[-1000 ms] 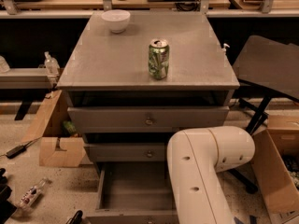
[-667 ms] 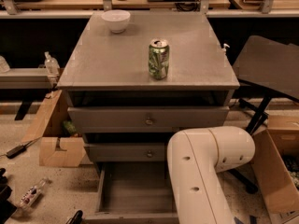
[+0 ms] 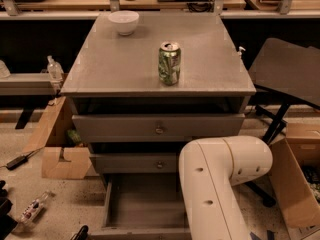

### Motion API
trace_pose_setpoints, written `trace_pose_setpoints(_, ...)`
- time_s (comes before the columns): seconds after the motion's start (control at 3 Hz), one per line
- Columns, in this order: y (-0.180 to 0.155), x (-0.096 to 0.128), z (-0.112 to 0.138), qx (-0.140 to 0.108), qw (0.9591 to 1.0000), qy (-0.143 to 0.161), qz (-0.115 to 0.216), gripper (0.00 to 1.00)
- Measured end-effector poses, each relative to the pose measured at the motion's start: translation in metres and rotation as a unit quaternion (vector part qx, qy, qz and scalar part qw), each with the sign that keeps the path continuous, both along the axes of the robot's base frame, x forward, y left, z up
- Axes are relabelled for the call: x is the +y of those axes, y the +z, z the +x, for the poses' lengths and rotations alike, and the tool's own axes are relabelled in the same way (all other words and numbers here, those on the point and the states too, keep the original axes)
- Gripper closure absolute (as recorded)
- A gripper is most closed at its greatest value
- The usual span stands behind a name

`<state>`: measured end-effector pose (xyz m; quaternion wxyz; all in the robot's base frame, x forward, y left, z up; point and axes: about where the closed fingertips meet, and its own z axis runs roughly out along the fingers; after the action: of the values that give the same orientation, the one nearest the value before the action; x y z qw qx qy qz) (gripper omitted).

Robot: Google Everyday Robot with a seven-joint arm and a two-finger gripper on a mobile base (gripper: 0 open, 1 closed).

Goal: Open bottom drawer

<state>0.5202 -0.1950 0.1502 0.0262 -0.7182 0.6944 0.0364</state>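
The bottom drawer of the grey cabinet stands pulled out towards me, and its plain grey inside shows. Its front panel lies at the lower edge of the view, and its knob is hidden. Above it are the middle drawer and the wide top drawer with the brass knob, both pushed in. My white arm reaches down at the right of the open drawer and covers its right side. The gripper is below the edge of the view and cannot be seen.
A green can and a white bowl stand on the cabinet top. Cardboard boxes sit on the floor at the left and right. A black chair is at the right. A small bottle lies on the floor.
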Motion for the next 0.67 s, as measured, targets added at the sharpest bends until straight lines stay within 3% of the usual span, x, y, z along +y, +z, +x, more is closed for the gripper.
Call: trace_pose_setpoints(0.67,-0.0023,0.0003,-0.0031,0.003,1.0,0.0,0.0,0.93)
